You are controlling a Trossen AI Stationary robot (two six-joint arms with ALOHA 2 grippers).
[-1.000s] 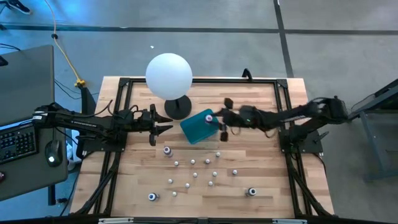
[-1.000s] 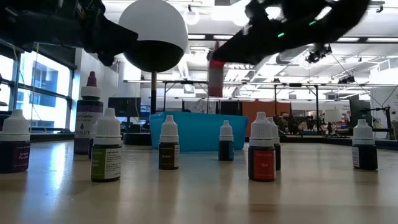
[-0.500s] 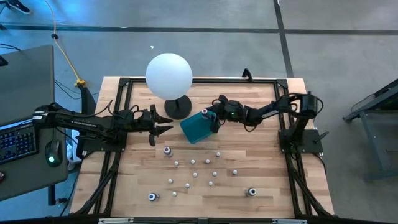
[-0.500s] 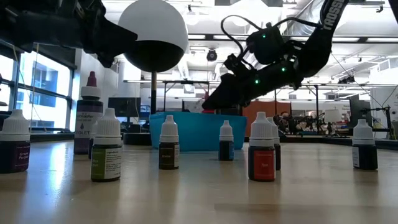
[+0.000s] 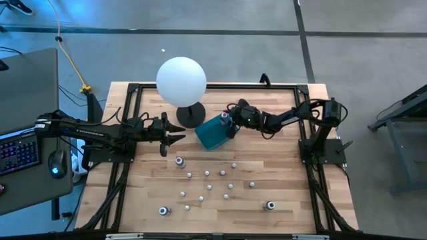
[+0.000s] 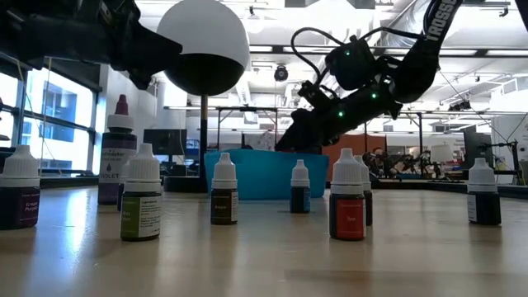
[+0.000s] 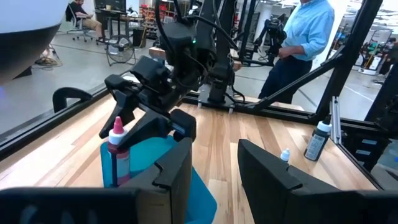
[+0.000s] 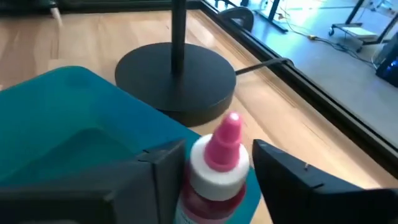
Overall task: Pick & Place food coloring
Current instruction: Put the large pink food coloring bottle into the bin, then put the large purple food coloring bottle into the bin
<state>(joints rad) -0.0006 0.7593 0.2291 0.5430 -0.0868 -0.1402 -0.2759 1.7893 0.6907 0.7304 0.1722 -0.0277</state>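
Two arms over the wooden tabletop (image 5: 280, 180). Right tool (image 5: 229, 124) is at the far corner of the teal tray (image 5: 212, 135), fingers spread on either side of a pink-capped food coloring bottle (image 8: 214, 171) with a gap visible on each side; bottle stands upright in the tray corner, and whether the fingers touch it I cannot tell. Left tool (image 5: 179, 139) hangs above the tabletop beside the black lamp base (image 5: 190, 115), fingers apart, nothing between them. Other small bottles (image 5: 208, 187) are scattered on the near half of the tabletop, well apart from the tray
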